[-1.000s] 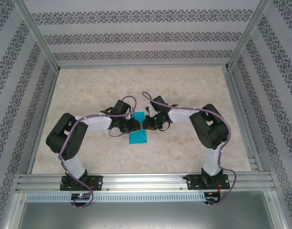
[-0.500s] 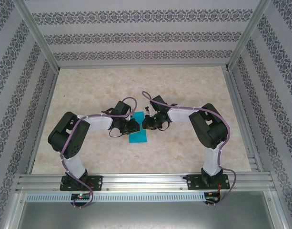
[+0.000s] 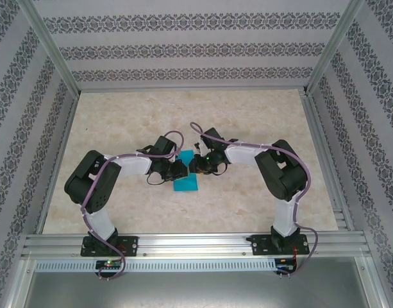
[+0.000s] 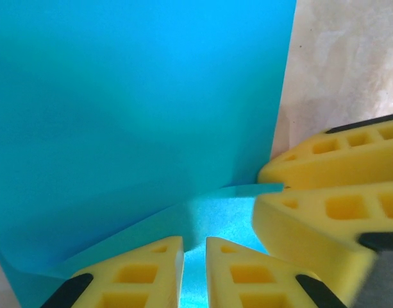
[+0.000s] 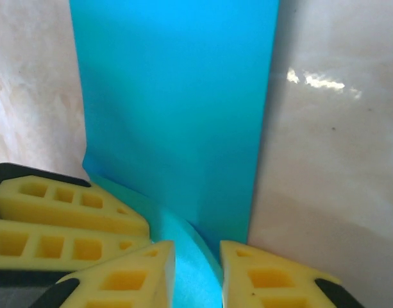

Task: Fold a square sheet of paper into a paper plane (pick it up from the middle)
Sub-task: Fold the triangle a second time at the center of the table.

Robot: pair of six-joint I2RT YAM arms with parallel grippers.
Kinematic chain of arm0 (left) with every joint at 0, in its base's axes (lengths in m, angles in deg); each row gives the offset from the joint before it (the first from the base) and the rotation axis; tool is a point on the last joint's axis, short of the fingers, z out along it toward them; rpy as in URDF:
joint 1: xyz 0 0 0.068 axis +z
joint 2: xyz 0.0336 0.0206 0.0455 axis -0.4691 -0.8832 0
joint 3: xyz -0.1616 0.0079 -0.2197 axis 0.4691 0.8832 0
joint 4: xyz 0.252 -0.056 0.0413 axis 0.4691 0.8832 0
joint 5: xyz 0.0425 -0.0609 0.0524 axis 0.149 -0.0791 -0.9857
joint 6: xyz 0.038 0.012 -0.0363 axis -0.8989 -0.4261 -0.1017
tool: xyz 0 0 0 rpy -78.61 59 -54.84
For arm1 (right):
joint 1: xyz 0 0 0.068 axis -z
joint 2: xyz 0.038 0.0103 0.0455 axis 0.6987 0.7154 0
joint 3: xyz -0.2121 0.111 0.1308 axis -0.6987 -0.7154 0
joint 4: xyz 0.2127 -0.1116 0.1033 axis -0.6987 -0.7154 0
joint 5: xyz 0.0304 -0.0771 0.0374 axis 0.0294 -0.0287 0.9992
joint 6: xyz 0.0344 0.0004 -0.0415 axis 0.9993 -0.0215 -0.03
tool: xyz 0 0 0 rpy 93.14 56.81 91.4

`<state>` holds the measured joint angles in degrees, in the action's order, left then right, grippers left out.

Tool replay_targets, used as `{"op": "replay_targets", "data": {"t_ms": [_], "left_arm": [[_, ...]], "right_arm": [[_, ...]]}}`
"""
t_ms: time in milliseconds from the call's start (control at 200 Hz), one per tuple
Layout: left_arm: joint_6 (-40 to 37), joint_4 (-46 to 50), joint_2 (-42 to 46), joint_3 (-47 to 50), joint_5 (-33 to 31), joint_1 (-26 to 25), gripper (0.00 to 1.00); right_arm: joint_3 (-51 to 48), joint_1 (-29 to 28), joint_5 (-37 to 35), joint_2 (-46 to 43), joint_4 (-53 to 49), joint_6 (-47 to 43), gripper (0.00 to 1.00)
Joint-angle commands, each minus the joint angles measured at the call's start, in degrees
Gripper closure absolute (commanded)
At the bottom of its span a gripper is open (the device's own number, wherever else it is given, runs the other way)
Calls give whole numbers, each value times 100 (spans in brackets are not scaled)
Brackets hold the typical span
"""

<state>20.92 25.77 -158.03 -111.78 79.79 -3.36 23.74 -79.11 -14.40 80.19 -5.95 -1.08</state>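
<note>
The square sheet of paper [image 3: 187, 184] is bright cyan and lies mid-table, partly folded over itself. Both grippers meet tip to tip over its middle. In the left wrist view the paper [image 4: 138, 115] has a flap rising off the layer below. My left gripper [image 4: 194, 247] has its jaws nearly together, with the flap's lower edge running into the narrow gap. My right gripper [image 5: 197, 256] stands open astride a curved ridge of the paper [image 5: 177, 109]. The right gripper's yellow fingers [image 4: 324, 218] show beside the flap, and the left one's fingers [image 5: 61, 212] appear at the right wrist view's left.
The pale marble-patterned tabletop [image 3: 247, 115] stretches behind and to both sides of the paper. Patterned walls and aluminium rails [image 3: 183, 244] enclose it. The two arms' elbows [image 3: 93, 183] [image 3: 283, 170] stand wide of the centre.
My right gripper's jaws have parted, having been nearly shut a moment ago. The left jaws have closed in a little. Both arms and the paper have barely shifted.
</note>
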Motion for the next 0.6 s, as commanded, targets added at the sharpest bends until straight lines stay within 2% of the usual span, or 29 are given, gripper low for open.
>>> {"op": "replay_targets", "data": {"t_ms": [0, 135, 320, 445, 594], "left_arm": [[65, 312, -138, 127, -271, -76, 83], [123, 317, -121, 183, -351, -76, 83], [155, 279, -134, 226, -398, -81, 83], [191, 209, -149, 274, -378, -78, 83], [216, 176, -174, 302, -377, -80, 83]], "right_arm": [[-115, 1, -395, -605, -76, 104, 70], [-399, -33, -601, -1019, -157, 134, 70], [-692, -398, -626, -1297, -211, 182, 79], [-769, -661, -645, -1282, -165, 304, 84], [-677, -834, -639, -1054, -91, 382, 86]]}}
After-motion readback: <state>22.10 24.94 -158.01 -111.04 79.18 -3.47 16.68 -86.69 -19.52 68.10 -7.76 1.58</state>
